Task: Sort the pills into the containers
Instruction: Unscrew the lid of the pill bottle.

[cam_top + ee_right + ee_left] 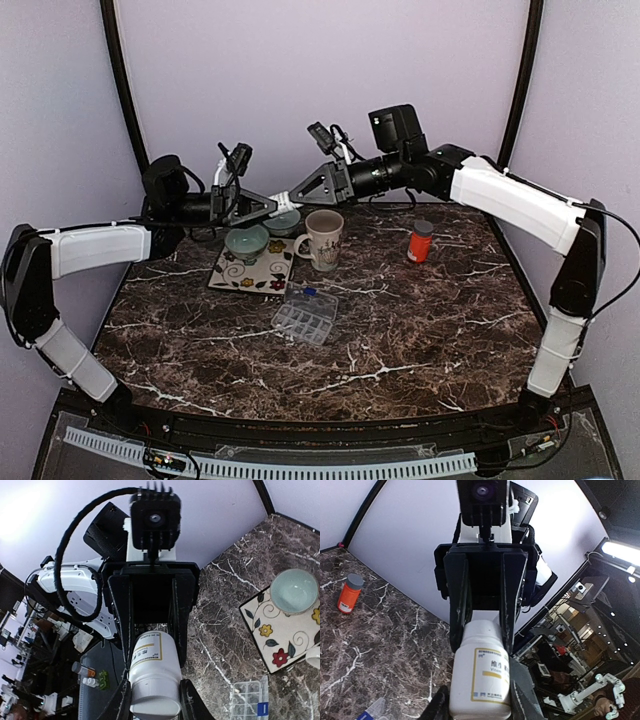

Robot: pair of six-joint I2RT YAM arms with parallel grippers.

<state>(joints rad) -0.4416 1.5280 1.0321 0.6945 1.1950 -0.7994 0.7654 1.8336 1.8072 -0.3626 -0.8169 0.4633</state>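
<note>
A white pill bottle with a yellow-framed label hangs in the air above the table, held from both ends. My left gripper is shut on its body. My right gripper is shut on its ribbed white cap. In the left wrist view the right fingers clamp the cap at the far end. The clear compartment box lies on the marble below, also low in the right wrist view. No loose pills show.
A flowered tile carries a pale green bowl, with a second bowl behind it. A patterned mug stands beside them. An orange bottle with a grey cap stands at the back right.
</note>
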